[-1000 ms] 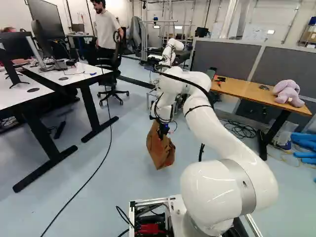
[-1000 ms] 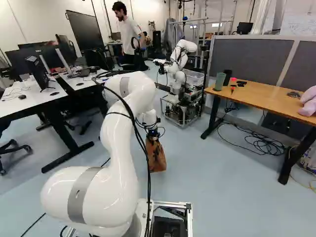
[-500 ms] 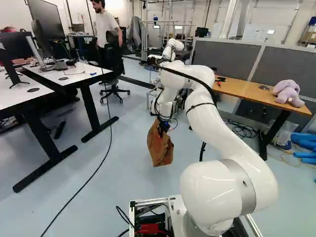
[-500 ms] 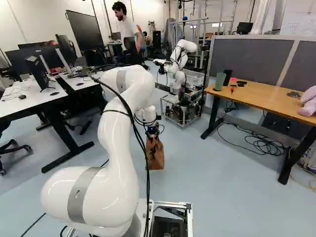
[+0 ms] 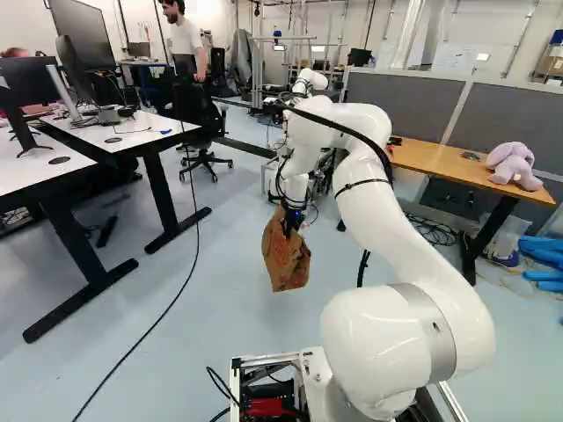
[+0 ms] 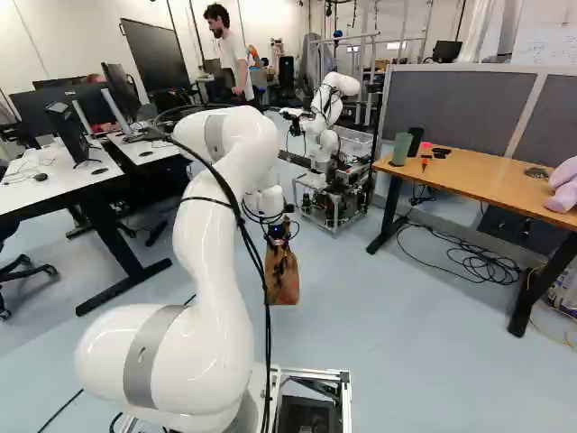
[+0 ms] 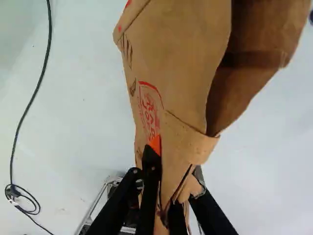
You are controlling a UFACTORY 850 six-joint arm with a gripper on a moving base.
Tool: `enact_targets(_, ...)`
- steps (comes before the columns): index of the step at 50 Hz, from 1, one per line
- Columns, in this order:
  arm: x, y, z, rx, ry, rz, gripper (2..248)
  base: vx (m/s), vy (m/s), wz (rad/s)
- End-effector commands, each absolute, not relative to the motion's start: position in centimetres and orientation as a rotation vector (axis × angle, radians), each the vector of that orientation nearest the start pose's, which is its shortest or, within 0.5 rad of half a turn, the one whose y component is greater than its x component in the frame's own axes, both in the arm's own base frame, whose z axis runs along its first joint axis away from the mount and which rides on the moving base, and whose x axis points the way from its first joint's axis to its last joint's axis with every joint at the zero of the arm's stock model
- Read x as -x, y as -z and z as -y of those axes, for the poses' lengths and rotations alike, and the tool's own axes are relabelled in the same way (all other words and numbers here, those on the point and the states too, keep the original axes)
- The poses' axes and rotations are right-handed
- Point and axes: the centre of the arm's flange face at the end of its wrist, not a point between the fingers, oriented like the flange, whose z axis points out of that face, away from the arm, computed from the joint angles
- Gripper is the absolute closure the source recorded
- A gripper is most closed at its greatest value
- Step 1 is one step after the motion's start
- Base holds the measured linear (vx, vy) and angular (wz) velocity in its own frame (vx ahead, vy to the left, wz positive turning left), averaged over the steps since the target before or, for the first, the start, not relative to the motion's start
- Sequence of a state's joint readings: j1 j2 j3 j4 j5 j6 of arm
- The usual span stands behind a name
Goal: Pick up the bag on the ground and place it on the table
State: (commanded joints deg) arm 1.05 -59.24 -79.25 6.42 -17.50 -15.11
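Observation:
The brown paper bag (image 5: 286, 257) hangs above the floor in the left base view, with my gripper (image 5: 291, 221) at its top. In the right base view the bag (image 6: 282, 276) hangs below the wrist, just right of the arm. From the wrist, my gripper (image 7: 171, 188) is shut on the bag's edge, the paper (image 7: 176, 63) crumpled between the two fingers and its mouth gaping ahead of them. One orange pad shows against the printed side. The wooden-topped table (image 6: 487, 176) stands at the right of the right base view.
White desks (image 5: 88, 136) with monitors stand at the left of the left base view. Another robot (image 6: 329, 135) is ahead, left of the wooden table. That table bears a green cup (image 6: 401, 149) and a purple plush toy (image 5: 514, 165). Cables (image 6: 473, 262) lie beneath it.
My arm has risen a little, lifting the bag with it. The bag has swung and turned slightly. The base has not moved.

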Motion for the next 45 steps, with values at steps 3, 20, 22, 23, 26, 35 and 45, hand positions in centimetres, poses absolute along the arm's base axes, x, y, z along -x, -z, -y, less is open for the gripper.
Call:
enact_targets(3,-62.5,-12.9,-1.4,3.098,0.076,0.273,229,0.000,0.000,0.000)
enact_targets(20,-62.0,-15.5,-1.4,3.095,0.083,0.260,229,0.000,0.000,0.000)
enact_targets(22,-62.0,-15.8,-1.3,3.094,0.084,0.256,229,0.000,0.000,0.000)
enact_targets(23,-61.9,-16.0,-1.3,3.094,0.084,0.254,229,0.000,0.000,0.000)
enact_targets(26,-61.9,-16.4,-1.3,3.093,0.085,0.247,229,0.000,0.000,0.000)
enact_targets(35,-61.7,-17.8,-1.1,3.088,0.085,0.224,229,0.000,0.000,0.000)
enact_targets(45,-61.3,-19.3,-0.9,3.081,0.080,0.195,229,0.000,0.000,0.000)
